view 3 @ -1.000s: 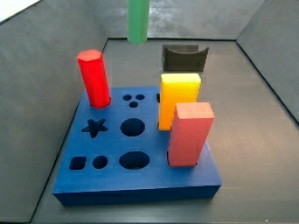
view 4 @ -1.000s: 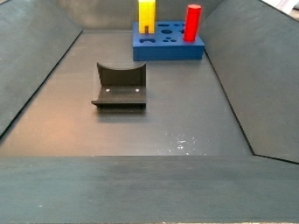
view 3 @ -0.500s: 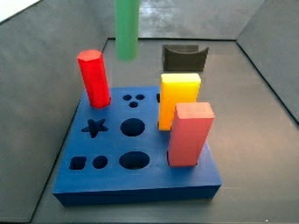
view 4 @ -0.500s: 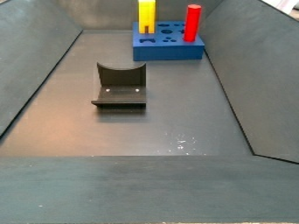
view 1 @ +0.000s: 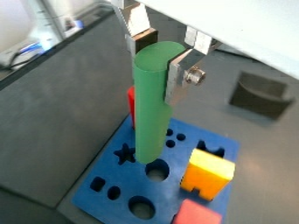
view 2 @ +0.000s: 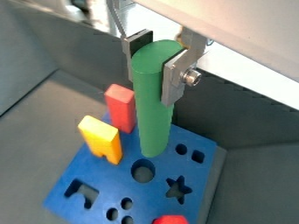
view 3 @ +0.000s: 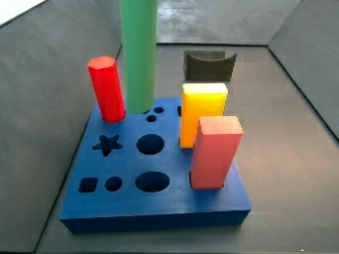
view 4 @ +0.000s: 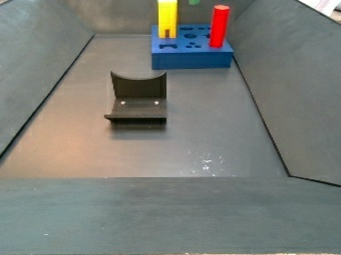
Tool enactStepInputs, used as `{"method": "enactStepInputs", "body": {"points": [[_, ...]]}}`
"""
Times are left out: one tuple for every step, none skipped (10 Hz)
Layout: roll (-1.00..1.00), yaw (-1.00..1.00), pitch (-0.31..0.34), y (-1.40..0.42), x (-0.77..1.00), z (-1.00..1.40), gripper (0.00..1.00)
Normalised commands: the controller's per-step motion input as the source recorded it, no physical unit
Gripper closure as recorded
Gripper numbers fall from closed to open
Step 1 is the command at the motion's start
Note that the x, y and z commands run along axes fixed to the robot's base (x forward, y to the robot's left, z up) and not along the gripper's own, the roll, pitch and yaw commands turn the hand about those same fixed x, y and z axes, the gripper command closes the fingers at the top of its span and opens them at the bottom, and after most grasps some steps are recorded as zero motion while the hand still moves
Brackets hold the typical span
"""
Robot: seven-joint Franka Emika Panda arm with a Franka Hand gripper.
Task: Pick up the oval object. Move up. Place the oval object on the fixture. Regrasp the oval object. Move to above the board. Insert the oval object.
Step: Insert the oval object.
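The oval object (view 3: pixel 138 50) is a long green peg that hangs upright over the board (view 3: pixel 159 208), a flat blue block with shaped holes. In both wrist views my gripper (view 1: pixel 160 61) (view 2: pixel 158 61) is shut on the peg's upper end, a silver finger (view 2: pixel 177 77) on each side. The peg's lower end (view 1: pixel 149 149) hovers well above the holes, apart from the board. The gripper is out of frame in both side views. Behind the board, the black fixture (view 3: pixel 208 65) (view 4: pixel 138 97) stands on the floor with nothing on it.
A red hexagonal peg (view 3: pixel 106 89), a yellow block (view 3: pixel 203 109) and a salmon block (view 3: pixel 216 149) stand upright in the board, close around the green peg. Grey walls (view 4: pixel 47 90) enclose the floor.
The green peg has come from near the fixture toward the board and now hangs over its holes, with its lower end closer to the board's top.
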Motion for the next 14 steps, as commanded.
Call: {"method": "enactStepInputs", "body": {"points": [[0.0, -0.99, -0.036, -0.16, 0.0, -0.24, 1.0], [0.0, -1.0, -0.041, -0.15, 0.0, -0.25, 1.0], [-0.02, -0.99, -0.063, -0.14, 0.0, -0.23, 1.0], [-0.02, -0.99, -0.069, -0.14, 0.0, -0.21, 1.0], [-0.03, -1.0, -0.061, -0.13, 0.0, -0.19, 1.0], [-0.03, -1.0, -0.063, -0.12, 0.0, -0.18, 1.0], [-0.02, -1.0, -0.063, -0.12, 0.0, -0.19, 1.0], [-0.02, -0.95, -0.106, -0.15, 0.02, -0.26, 1.0], [-0.03, -0.89, -0.139, -0.23, 0.01, -0.22, 1.0], [-0.04, -0.95, -0.09, -0.2, 0.0, -0.13, 1.0], [-0.03, -0.95, -0.087, -0.2, 0.0, -0.12, 1.0], [-0.03, -0.97, -0.074, -0.18, 0.0, -0.13, 1.0], [-0.02, -1.0, -0.043, -0.11, 0.0, -0.15, 1.0], [-0.02, -1.0, -0.043, -0.1, 0.0, -0.16, 1.0]]}}
